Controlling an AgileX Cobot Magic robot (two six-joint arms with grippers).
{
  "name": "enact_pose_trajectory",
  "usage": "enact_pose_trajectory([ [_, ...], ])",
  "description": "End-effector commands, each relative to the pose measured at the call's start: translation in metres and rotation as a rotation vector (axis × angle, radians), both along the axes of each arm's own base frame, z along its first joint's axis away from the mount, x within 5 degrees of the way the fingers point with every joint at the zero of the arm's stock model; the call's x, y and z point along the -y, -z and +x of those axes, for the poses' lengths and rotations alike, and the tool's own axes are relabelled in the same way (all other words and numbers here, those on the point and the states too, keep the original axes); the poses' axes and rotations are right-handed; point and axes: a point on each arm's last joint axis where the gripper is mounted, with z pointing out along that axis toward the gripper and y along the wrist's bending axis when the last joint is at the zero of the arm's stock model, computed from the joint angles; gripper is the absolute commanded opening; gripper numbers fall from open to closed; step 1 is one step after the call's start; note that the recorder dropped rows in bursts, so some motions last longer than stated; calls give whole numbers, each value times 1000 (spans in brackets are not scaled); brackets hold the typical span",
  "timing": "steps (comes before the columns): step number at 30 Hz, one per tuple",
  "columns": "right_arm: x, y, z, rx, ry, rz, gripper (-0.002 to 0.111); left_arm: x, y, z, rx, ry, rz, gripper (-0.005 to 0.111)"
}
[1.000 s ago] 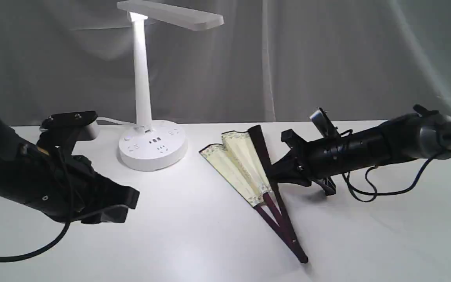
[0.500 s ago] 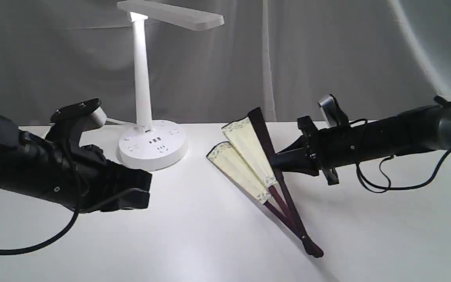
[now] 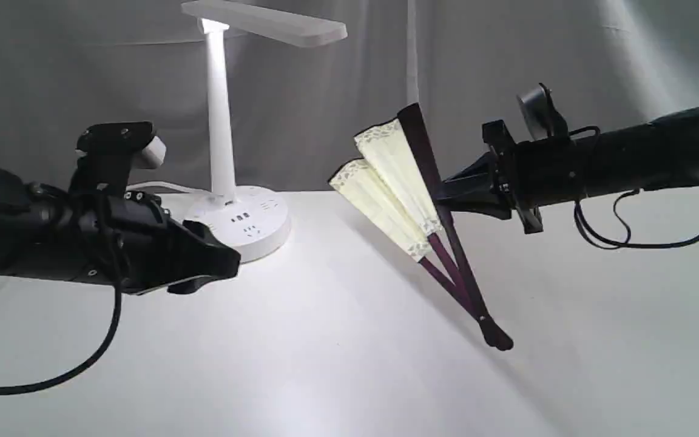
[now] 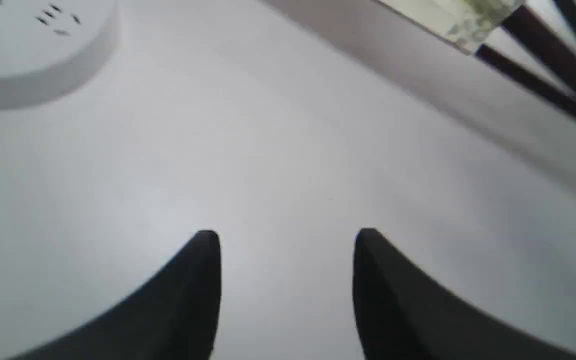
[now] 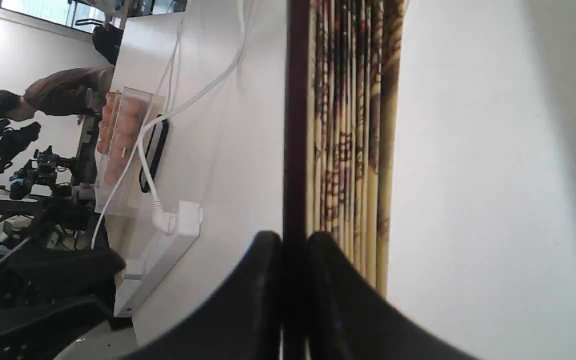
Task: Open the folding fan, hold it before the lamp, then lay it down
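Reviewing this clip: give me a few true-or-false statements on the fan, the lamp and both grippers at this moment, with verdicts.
1. The right gripper is shut on the dark guard of the folding fan. True.
2. The folding fan lies flat. False: it is held up, tilted, over the table.
3. The left gripper is open and empty. True.
4. The folding fan is fully spread. False: it is only partly open, with its pleats bunched in two bundles.
5. The lamp lies tipped over. False: it stands upright.
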Motion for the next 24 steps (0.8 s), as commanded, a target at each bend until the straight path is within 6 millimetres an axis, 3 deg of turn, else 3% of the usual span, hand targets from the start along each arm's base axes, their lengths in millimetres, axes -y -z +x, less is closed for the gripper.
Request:
enact_pose_trajectory([
  [1,2,-20,-5,28,-6,-1,0,-4,1,1,94,117,179,31],
  [7,4,-36,-11,56,-30,-71,0,-6,2,2,111,107,194,0],
  [17,4,-45,-14,54,-22,-70,0,-11,22,-6,140,22,151,0],
  [24,4,-45,-14,54,-22,-72,0,-7,24,-12,-50,-121,-40,0],
])
